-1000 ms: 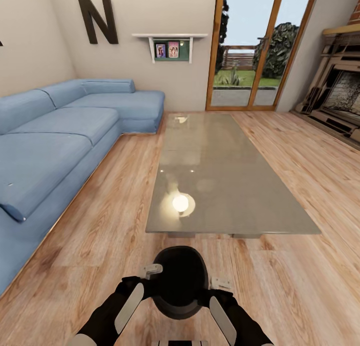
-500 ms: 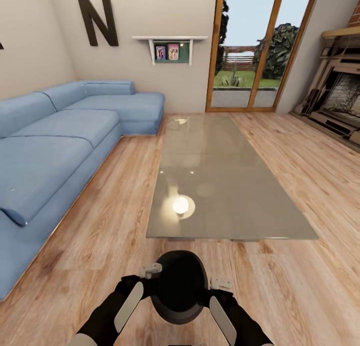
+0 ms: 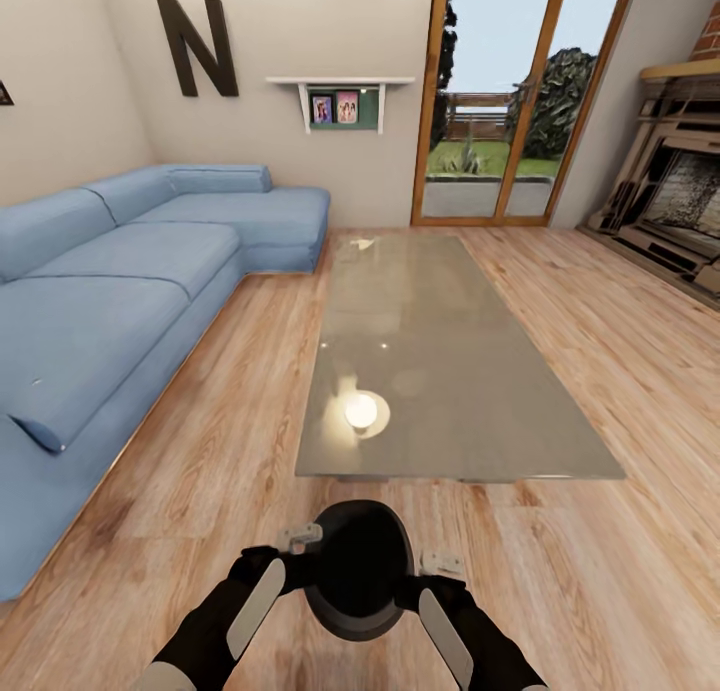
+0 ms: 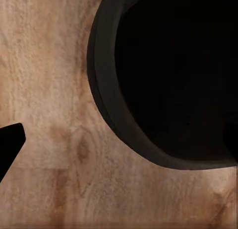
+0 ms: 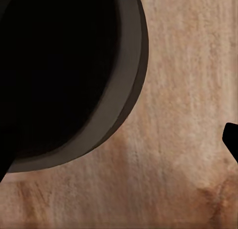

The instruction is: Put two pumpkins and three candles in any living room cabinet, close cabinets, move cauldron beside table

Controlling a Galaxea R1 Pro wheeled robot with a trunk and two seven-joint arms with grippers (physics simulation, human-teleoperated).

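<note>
while both jaws stand open around the cauldron [image 3: 358,569] rim, fingertips hidden, table [image 3: 450,371] near ahead, sofa [image 3: 100,301] cut off

One cauldron [image 3: 357,569], one glass-topped bench [image 3: 440,371] and one blue corner sofa [image 3: 120,281] are here. One wall shelf [image 3: 340,75] carries two framed pictures [image 3: 334,108]. Two robot arms [image 3: 225,621] reach forward.

— any lettering to read here?
— one big dark capital "n" [image 3: 198,47] mounted on the beige wall [image 3: 290,21] above the blue sofa [image 3: 120,271]. a dark corner of a framed picture sits at the left edge, too cut off to make out.
— anything else?
— no.
</note>
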